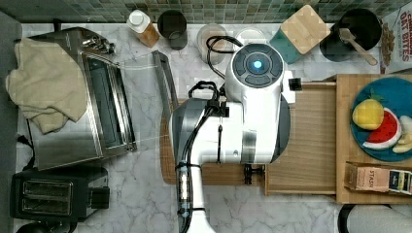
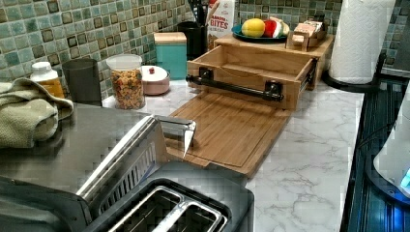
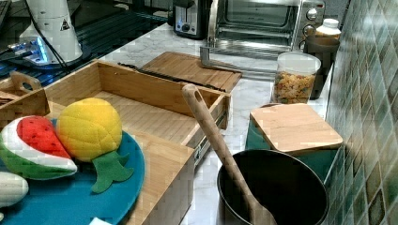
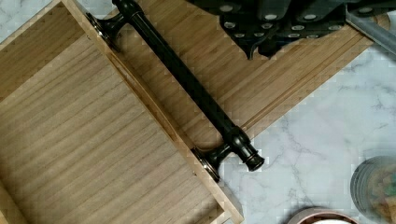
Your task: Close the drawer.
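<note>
Top view: the arm [image 1: 243, 107] hangs over the cutting board [image 1: 214, 174] and hides part of the drawer [image 1: 311, 141], which is pulled well out from the cabinet [image 1: 350, 141] toward the top view's left; a box reads "OAT BITES" [image 1: 396, 29], and a tea carton reads "STASH" [image 1: 376, 178].

Left view: the drawer stands open and empty, its dark bar handle [image 2: 234, 88] facing the board; a carton reads "BITES" [image 2: 220, 21].

Right view: the drawer floor is bare.

Wrist view: the gripper [image 4: 275, 28] hovers above the board, high above the handle's level, touching nothing; whether its fingers are parted I cannot tell.

Judgement: the approach is in hand; next comes pressing the drawer front squarely toward the cabinet.
</note>
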You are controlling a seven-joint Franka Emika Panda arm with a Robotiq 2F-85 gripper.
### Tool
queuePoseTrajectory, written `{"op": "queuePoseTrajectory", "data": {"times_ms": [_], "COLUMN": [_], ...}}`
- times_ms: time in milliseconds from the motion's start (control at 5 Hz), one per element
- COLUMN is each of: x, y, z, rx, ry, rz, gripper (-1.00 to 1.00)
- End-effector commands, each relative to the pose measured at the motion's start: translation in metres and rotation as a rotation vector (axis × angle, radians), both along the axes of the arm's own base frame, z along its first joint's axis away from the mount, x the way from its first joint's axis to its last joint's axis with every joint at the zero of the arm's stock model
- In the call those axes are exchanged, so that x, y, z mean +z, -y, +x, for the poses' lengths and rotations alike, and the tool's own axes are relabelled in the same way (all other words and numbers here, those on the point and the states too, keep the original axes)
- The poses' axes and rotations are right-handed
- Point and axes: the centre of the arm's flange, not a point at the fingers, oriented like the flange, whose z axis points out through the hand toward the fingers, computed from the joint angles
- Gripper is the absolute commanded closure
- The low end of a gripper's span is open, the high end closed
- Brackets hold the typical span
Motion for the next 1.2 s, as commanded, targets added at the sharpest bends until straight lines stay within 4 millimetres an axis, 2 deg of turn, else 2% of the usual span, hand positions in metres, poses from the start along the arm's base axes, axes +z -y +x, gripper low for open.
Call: {"op": "queuePoseTrajectory", "data": {"times_ms": [200,400,600,800,1000,1200], "x": [0.000,-0.024,-0.055,-0.088,-0.117,-0.139], "y": [0.001,-0.004,-0.018,-0.027,-0.026,-0.025], "z": [0.000,-0.005,-0.020,-0.017,-0.006,-0.011], "rx": [0.001,0.098,0.301,0.406,0.476,0.548], "ry": [-0.001,0.019,0.106,0.107,0.065,0.044], "rz": [-0.006,0.027,0.003,0.032,0.080,0.068], "gripper": [1.00,1.00,1.00,1.00,1.00,1.00]}}
